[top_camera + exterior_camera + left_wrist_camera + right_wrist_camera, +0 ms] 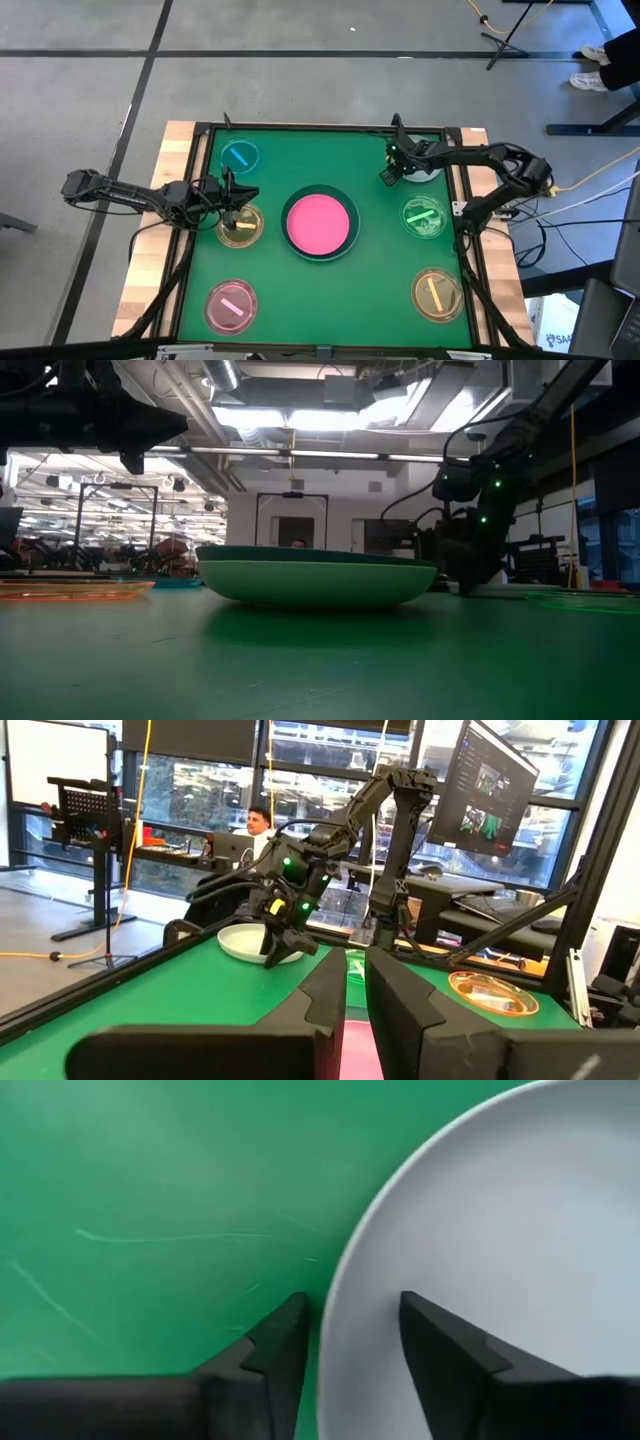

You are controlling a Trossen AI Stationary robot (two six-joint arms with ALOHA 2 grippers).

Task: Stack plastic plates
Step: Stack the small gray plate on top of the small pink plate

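**A:** Which step is in hand?

**B:** A pickup, I'd judge. Nearest the camera edge of the surface sit a small pink-tinted plate and a small amber plate, both untouched. In the middle is the stack so far: the pink plate nested in the dark green plate, with a light green one under it in the low view.

**A:** And the arms?

**B:** The left gripper hangs over a small yellow plate, jaws nearly together and holding nothing. Farther back, the right gripper is at the pale grey-green plate in the far right corner, jaws parted and straddling its rim, one finger outside, one inside, not yet pinched.

**A:** Next move?

**B:** Probably closing on that rim, lifting it level, then carrying it to the pink plate. The small green plate and small blue plate remain.
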